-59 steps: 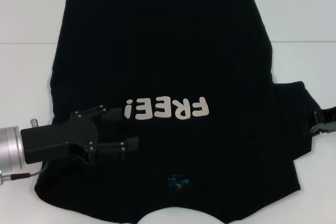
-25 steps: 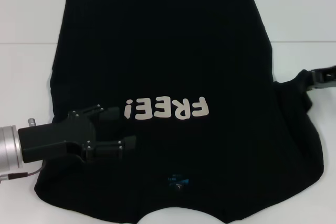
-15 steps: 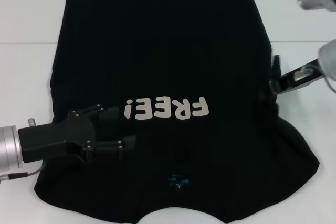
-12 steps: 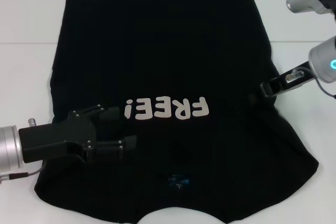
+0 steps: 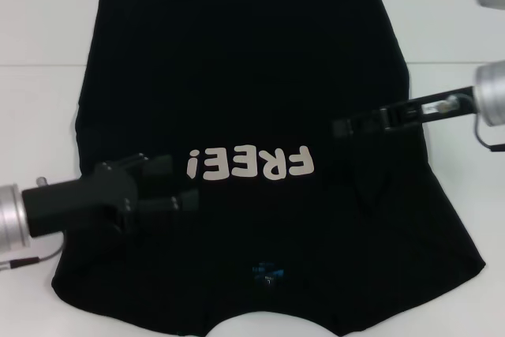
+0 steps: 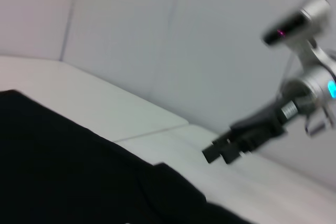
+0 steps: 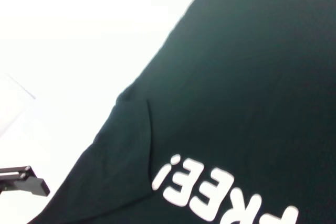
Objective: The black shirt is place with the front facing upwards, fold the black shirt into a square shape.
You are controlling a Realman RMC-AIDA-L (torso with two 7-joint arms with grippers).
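Right hand reaching over black shirt, sleeve released

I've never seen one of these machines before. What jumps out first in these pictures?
A big black shirt spread over the white table, with chunky white FREE! lettering across its middle, upside down from the robot's head view. The right hand reaches in from the right side over the shirt, where the sleeve lies folded inward. The left hand moves over the shirt beside the lettering.
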